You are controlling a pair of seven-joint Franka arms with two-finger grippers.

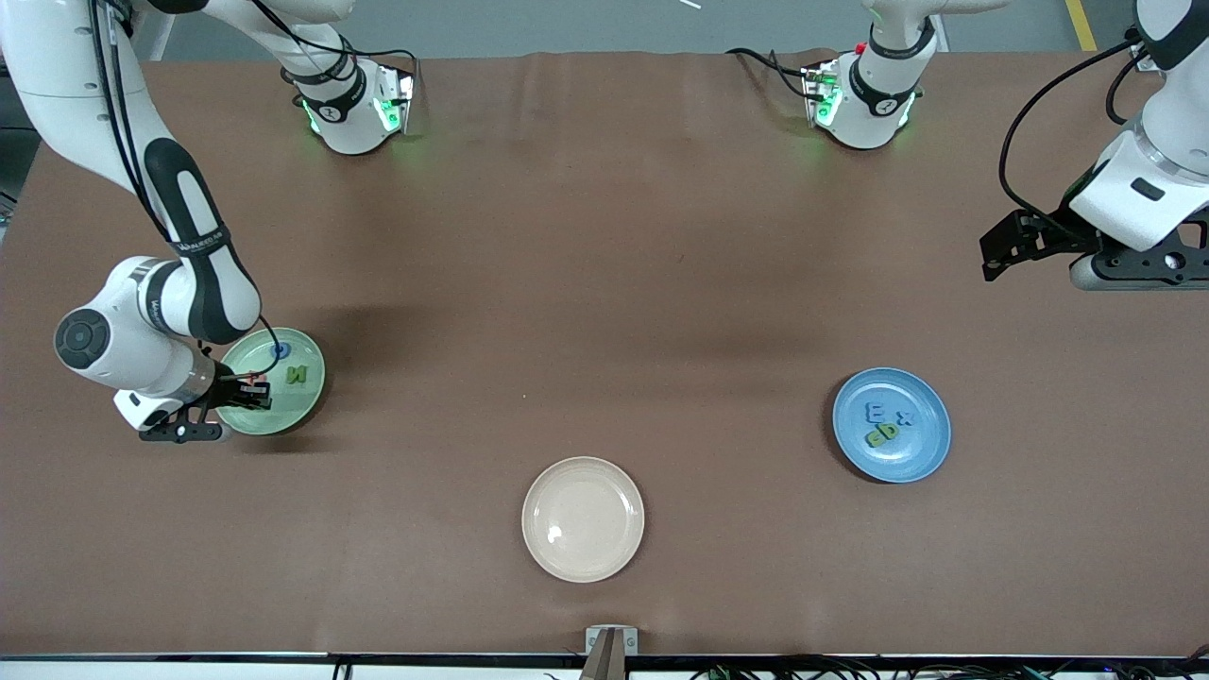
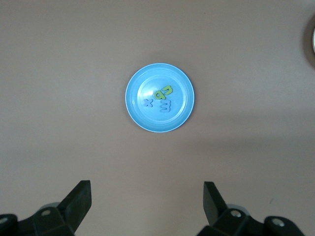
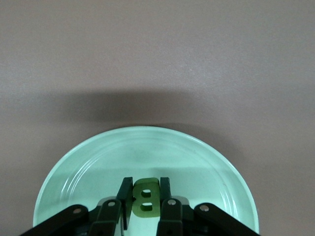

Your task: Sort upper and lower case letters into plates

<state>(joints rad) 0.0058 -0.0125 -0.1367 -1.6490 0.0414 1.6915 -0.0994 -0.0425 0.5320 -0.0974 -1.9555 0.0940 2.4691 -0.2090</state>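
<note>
Right hand [image 3: 144, 199] pinches a green letter B [image 3: 145, 196] over the mint plate [image 3: 88, 167] for sorting, while the left hand [image 2: 147, 206] waits spread.

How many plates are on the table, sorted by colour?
Mint green plate: 1
Blue plate: 1
Cream plate: 1
Total: 3
</note>
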